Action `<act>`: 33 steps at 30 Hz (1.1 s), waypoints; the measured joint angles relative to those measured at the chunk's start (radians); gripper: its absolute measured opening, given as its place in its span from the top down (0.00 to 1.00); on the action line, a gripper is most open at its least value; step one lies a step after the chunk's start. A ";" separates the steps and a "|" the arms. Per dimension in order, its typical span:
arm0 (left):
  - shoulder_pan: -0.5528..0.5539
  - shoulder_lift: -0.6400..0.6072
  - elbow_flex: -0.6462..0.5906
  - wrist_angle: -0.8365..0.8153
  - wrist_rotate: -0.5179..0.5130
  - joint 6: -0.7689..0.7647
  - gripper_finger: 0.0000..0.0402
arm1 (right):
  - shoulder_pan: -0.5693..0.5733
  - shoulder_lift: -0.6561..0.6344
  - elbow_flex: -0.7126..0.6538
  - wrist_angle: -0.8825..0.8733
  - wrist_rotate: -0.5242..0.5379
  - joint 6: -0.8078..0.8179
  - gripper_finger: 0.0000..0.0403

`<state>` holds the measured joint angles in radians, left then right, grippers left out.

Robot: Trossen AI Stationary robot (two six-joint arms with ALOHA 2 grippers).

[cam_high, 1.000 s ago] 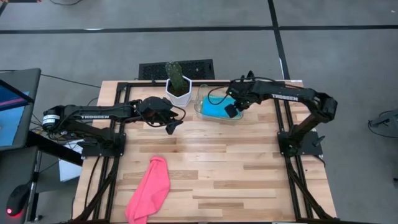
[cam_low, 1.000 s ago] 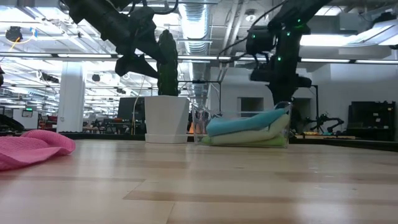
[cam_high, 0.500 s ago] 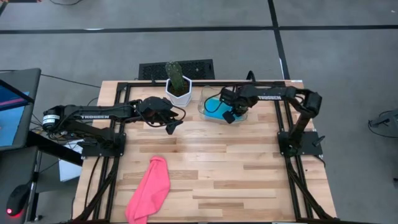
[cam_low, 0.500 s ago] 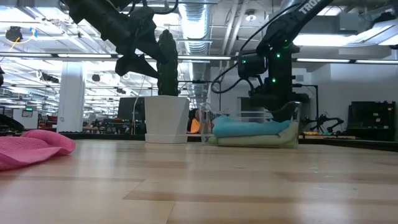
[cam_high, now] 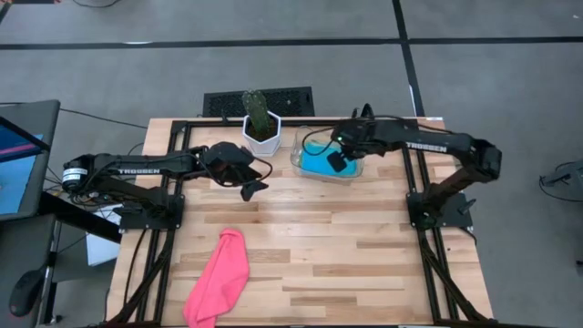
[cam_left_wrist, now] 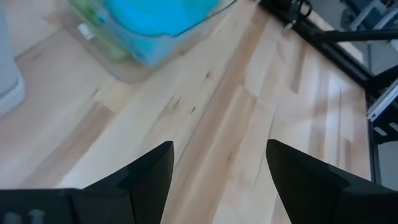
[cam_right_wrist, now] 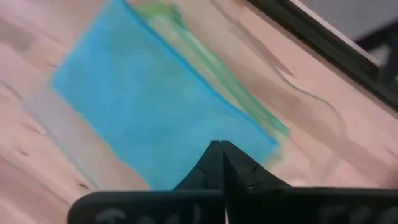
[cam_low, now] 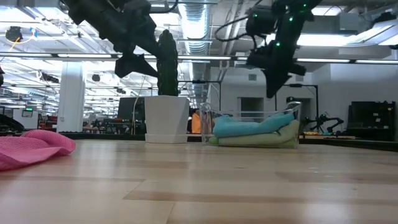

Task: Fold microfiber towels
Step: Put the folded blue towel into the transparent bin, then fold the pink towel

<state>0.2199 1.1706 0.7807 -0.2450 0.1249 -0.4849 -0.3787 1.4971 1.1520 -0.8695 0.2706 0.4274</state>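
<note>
A clear tray [cam_high: 353, 175] at the table's far middle holds folded microfiber towels: a turquoise one [cam_high: 315, 158] lies flat on top of light green ones [cam_low: 261, 140]. My right gripper [cam_low: 272, 93] hangs shut just above the stack, pointing steeply down, clear of the turquoise towel [cam_right_wrist: 149, 106]. A pink towel [cam_high: 219, 278] lies bunched on the table's near left. My left gripper [cam_high: 251, 187] hovers open above the table's middle left, with nothing between its fingers [cam_left_wrist: 149, 171].
A white pot with a cactus [cam_high: 261, 128] stands at the far edge, between the two grippers and just left of the tray. Bare wood stretches across the table's middle and near right [cam_high: 364, 255].
My right gripper dipped down onto the towel stack in the tray, then rose clear of it again, staying shut. The stack, tilted a second ago, now lies flatter in the tray.
</note>
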 joint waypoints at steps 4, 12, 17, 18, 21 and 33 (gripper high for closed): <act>0.000 0.000 0.000 -0.029 -0.003 -0.010 0.38 | -0.012 0.093 0.000 -0.024 0.001 -0.009 0.97; -0.003 0.000 0.000 -0.055 -0.004 -0.023 0.38 | -0.028 0.261 -0.001 -0.092 0.018 -0.010 0.97; -0.004 0.000 0.000 -0.055 0.012 -0.025 0.38 | -0.028 0.289 0.001 -0.074 0.020 -0.036 0.97; -0.004 -0.007 0.000 -0.060 0.040 -0.025 0.38 | -0.028 0.284 0.001 -0.081 0.033 -0.038 0.96; -0.010 -0.043 0.014 -0.117 0.147 -0.035 0.38 | -0.012 0.216 0.025 -0.150 0.104 -0.038 0.94; -0.419 -0.104 -0.014 -0.437 -0.075 -0.261 0.38 | 0.270 -0.220 0.062 -0.136 0.092 0.041 0.88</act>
<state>-0.1987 1.0670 0.7664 -0.6817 0.0496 -0.7461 -0.1087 1.2776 1.2145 -1.0057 0.3624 0.4679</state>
